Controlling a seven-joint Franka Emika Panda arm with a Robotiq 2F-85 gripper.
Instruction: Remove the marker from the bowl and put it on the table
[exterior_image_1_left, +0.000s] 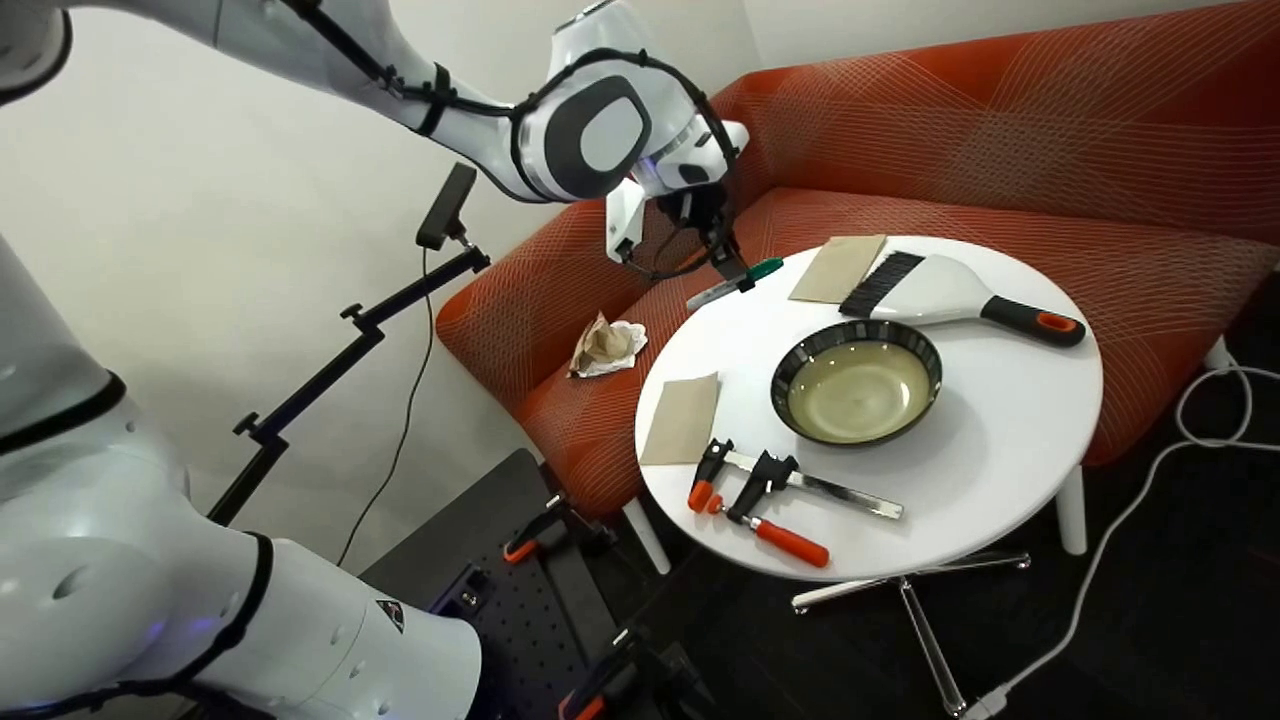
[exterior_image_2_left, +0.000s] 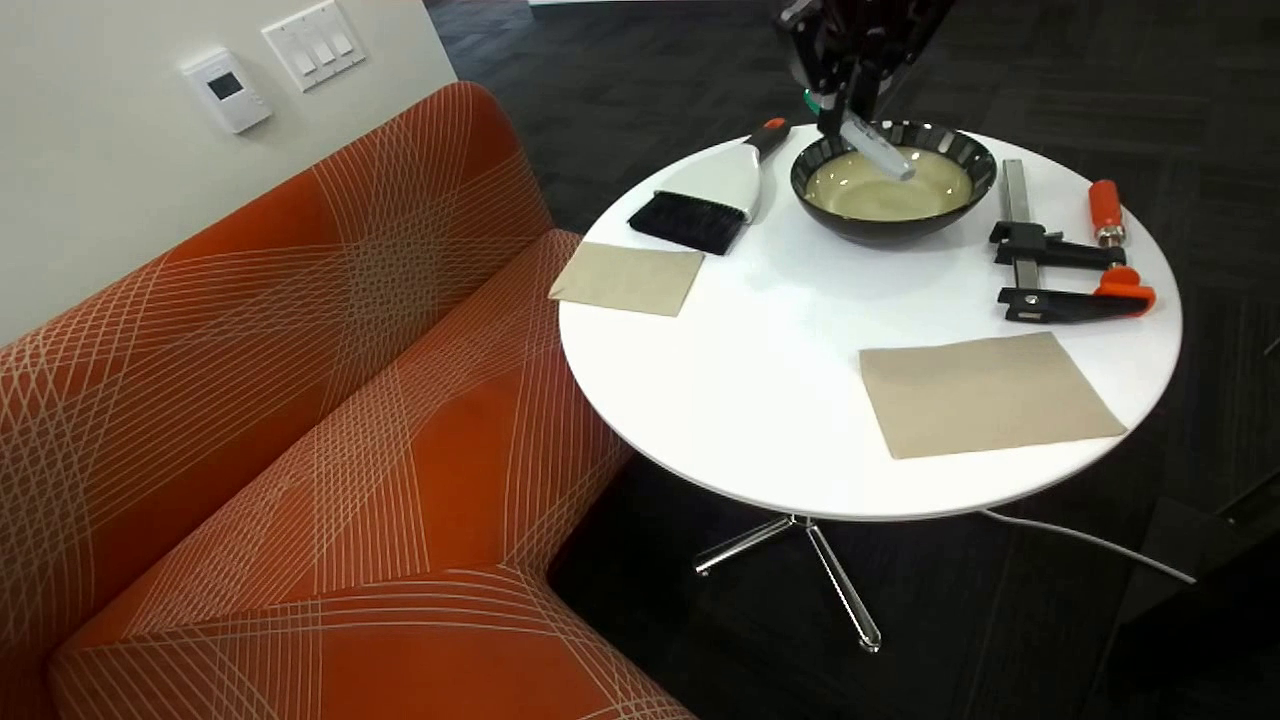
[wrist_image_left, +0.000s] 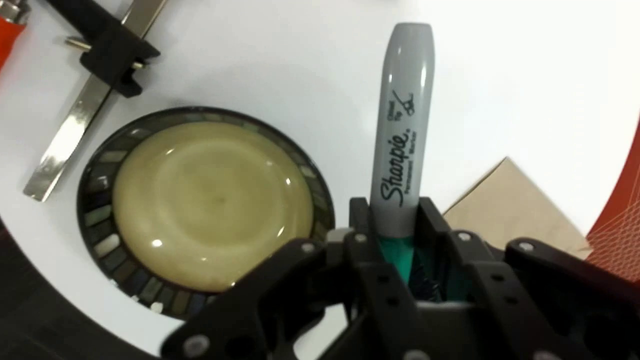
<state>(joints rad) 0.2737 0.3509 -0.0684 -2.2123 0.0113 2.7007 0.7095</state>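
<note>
Sharpie permanent marker (wrist_image_left: 402, 135), wrist view: slim grey barrel, narrowing to a blunt end, with black print "Sharpie" and "Permanent Marker"; behind the grey comes a green part
Gripper (wrist_image_left: 396, 212), wrist view: narrow, holding the marker with one fingertip at each side, close to where grey meets green; the longer grey piece sticks out beyond the fingertips, and the green goes back between the fingers
Bowl (wrist_image_left: 215, 165), wrist view: round, with dark rim and pale yellowish inside, seen beside the marker
Marker (exterior_image_1_left: 712, 293), in an exterior view: in the air, gripped crosswise, a little tilted, with grey at one side of the fingertips and green at the other; it appears near the edge of the round white table (exterior_image_1_left: 740, 350), apart from the bowl
Marker (exterior_image_2_left: 878, 148), in an exterior view: the grey end points forward from the gripper and hides a part of the bowl; some green shows behind the dark fingertips
</note>
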